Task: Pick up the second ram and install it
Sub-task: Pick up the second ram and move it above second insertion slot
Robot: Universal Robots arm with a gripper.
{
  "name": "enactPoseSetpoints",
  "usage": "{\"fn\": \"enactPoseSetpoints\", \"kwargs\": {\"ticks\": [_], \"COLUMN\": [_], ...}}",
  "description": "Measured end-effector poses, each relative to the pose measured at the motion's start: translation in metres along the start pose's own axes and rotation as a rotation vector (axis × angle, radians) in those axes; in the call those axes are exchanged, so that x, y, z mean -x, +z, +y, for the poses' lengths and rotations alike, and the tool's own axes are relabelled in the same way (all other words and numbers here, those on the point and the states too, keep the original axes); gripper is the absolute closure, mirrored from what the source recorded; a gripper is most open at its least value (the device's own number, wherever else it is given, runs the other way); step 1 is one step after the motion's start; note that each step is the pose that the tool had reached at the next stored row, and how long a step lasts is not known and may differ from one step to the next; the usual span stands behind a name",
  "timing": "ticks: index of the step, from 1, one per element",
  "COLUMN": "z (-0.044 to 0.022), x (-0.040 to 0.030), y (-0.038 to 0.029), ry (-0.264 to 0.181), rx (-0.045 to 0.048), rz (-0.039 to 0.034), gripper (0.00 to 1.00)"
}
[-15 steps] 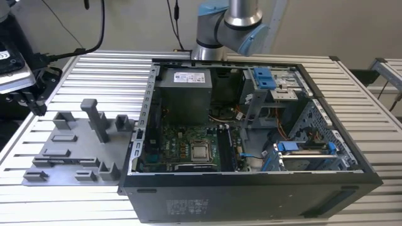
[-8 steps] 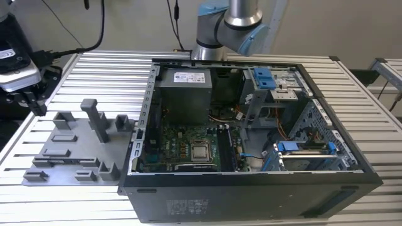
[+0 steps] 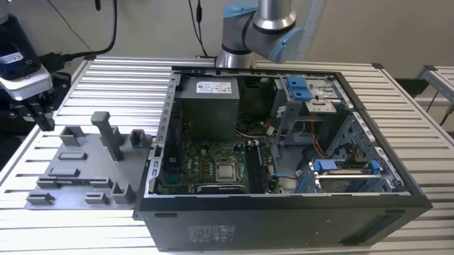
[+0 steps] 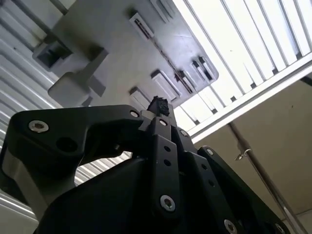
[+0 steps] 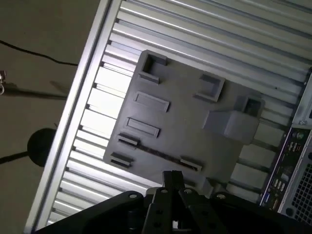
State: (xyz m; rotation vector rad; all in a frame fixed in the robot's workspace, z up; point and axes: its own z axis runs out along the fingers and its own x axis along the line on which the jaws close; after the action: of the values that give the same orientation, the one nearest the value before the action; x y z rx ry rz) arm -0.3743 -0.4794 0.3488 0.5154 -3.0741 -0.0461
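**Operator:** Where is the stick, seen from my claw?

**Spotter:** Your black two-fingered claw (image 5: 170, 178) hangs well above the flat grey plastic holder tray (image 5: 185, 112). The tray lies on the ribbed metal table (image 5: 161, 29), just beside the open black computer case (image 3: 284, 223), on the exterior view's left. I judge the second ram (image 5: 161, 153) to be the thin dark strip standing on edge between the tray's slotted clips. It's too slim for me to be sure.

**Operator:** Which way does its long axis run?

**Spotter:** It runs along the tray's edge nearest the exterior camera, from that view's left towards the case on its right. In the first wrist view your claw tips sit near one end of the strip, with the tray far beneath them. So the ram is below you, and I think a little towards the case side.

**Operator:** And the claw itself?

**Spotter:** In both wrist views your fingertips are drawn together until they meet. I see nothing held between them. The ram is apart from the claw, in its tray, not in the green motherboard (image 3: 206, 159).
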Motion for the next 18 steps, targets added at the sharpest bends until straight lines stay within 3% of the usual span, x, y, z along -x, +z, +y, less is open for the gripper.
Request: {"fn": "enactPoseSetpoints", "kwargs": {"ticks": [12, 18], "z": [0.0000, 0.0000], "x": [0.0000, 0.0000], "y": [0.0000, 0.0000], "ry": [-0.115, -0.171], "rx": [-0.0122, -0.0163], "rz": [-0.0252, -0.0331], "gripper": [0.89, 0.89]}}
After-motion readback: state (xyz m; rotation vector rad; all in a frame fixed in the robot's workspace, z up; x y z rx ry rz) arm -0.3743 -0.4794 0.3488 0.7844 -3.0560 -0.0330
